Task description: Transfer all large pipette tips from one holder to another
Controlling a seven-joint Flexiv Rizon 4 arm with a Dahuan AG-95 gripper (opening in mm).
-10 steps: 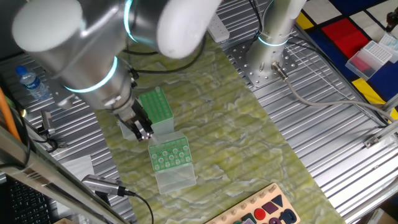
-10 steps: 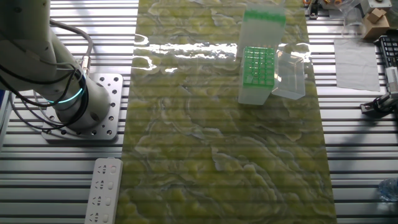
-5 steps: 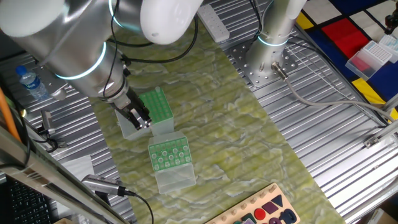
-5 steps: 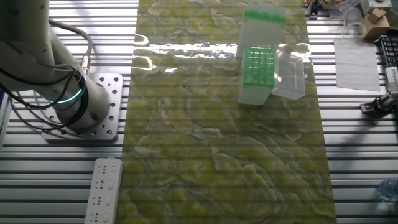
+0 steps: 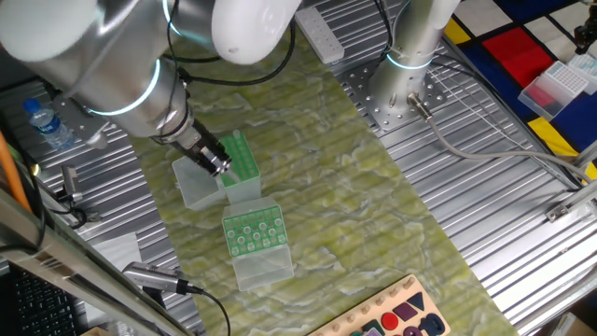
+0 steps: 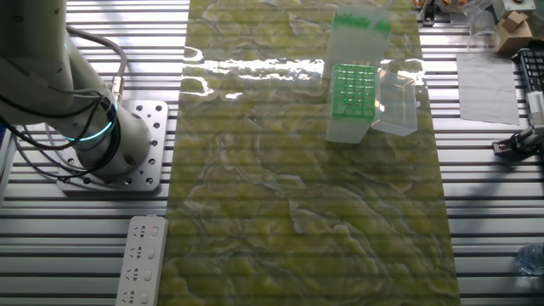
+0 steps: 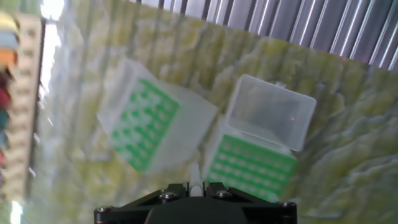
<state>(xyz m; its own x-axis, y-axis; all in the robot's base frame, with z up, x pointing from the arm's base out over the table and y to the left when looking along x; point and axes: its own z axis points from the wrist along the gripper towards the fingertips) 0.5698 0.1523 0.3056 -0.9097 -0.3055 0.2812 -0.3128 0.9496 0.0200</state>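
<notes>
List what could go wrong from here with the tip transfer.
The gripper hangs high over the open rack, beside its hinged clear lid; a sloppy descent might knock the lid or rack. The hand view shows a pale tip between the fingers, but blurred, so the grip may be off-centre. The second rack sits close by, so a sideways move could clip it.
</notes>
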